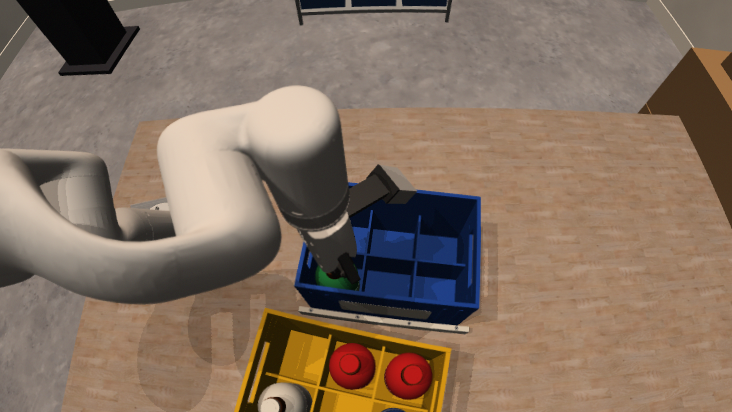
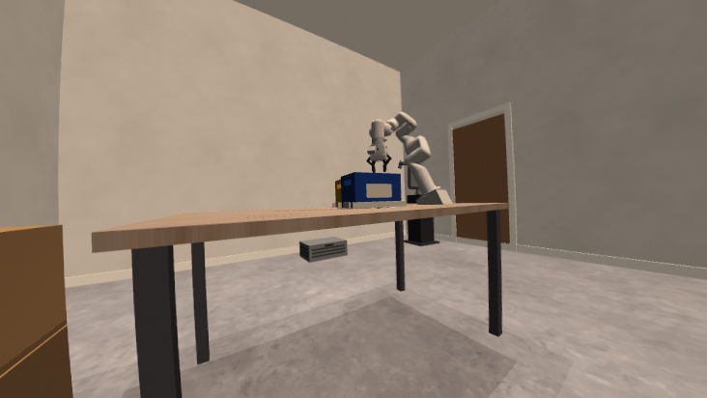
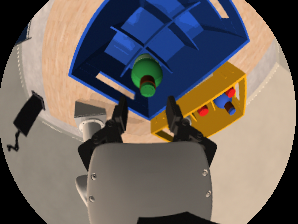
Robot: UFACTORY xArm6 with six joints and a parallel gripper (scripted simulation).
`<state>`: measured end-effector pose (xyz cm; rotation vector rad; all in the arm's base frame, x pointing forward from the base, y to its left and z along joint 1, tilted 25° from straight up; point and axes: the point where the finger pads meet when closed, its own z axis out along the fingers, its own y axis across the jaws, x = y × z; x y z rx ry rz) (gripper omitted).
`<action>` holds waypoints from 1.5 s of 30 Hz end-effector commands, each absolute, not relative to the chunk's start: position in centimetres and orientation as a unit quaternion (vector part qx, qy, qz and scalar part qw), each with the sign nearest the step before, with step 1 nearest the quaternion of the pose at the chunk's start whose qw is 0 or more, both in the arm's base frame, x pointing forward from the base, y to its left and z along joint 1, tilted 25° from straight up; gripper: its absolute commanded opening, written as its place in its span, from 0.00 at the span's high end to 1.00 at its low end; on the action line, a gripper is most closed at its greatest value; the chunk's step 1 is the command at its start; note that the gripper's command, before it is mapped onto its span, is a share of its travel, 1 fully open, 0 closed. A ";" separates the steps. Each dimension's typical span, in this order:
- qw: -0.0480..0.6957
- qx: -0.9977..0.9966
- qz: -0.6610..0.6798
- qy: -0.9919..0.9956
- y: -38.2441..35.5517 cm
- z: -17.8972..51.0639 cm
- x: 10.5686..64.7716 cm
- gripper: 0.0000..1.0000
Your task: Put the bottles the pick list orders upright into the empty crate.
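Observation:
The gripper [image 2: 379,170] [image 3: 147,104] is open and empty above the near-left corner of the blue crate. A green bottle [image 1: 326,279] [image 3: 146,75] stands upright in that crate's corner compartment, below and apart from the fingers; its label is hidden. The blue crate [image 1: 475,266] [image 2: 358,191] [image 3: 215,57] sits level, and its other visible compartments are empty. The yellow crate [image 1: 358,332] [image 2: 338,190] [image 3: 199,91] holds two red bottles [image 1: 351,365] [image 1: 408,376], a white-topped bottle [image 1: 289,395] and a blue bottle [image 3: 221,101]. Its near part is cut off in the top view. The pick list is not visible.
A pale rail [image 1: 384,321] lies between the crates. The arm [image 1: 220,199] reaches over the table from the left and hides part of the blue crate's left side. The wrist camera housing hangs over that crate's far edge.

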<state>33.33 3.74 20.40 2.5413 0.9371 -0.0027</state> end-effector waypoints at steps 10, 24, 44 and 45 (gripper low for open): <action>0.215 0.916 0.000 0.338 4.8 22.8 33.0 0.35; 0.215 0.916 0.000 0.338 4.8 22.8 33.0 0.35; 0.215 0.916 0.000 0.338 4.8 22.8 33.0 0.35; 0.215 0.916 0.000 0.338 4.8 22.8 33.0 0.35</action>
